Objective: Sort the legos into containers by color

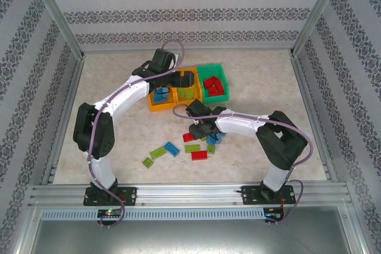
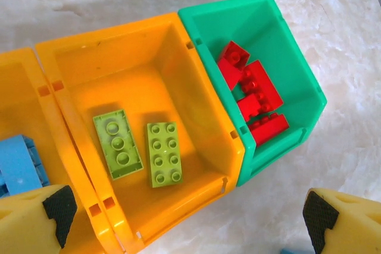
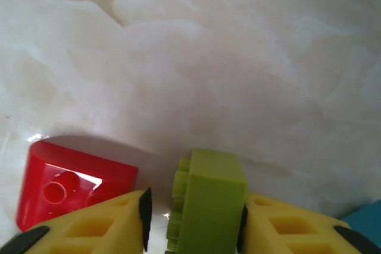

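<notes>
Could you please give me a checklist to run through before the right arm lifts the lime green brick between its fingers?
1. The lime green brick sits between the right gripper fingers: ok.
2. Both fingers touch it: not ok, a gap shows on one side.
3. The red brick beside it is free of the fingers: cannot tell.
4. The middle orange bin holds only lime green bricks: ok.
5. Space above that bin is free: not ok, the open left gripper hangs over it.
</notes>
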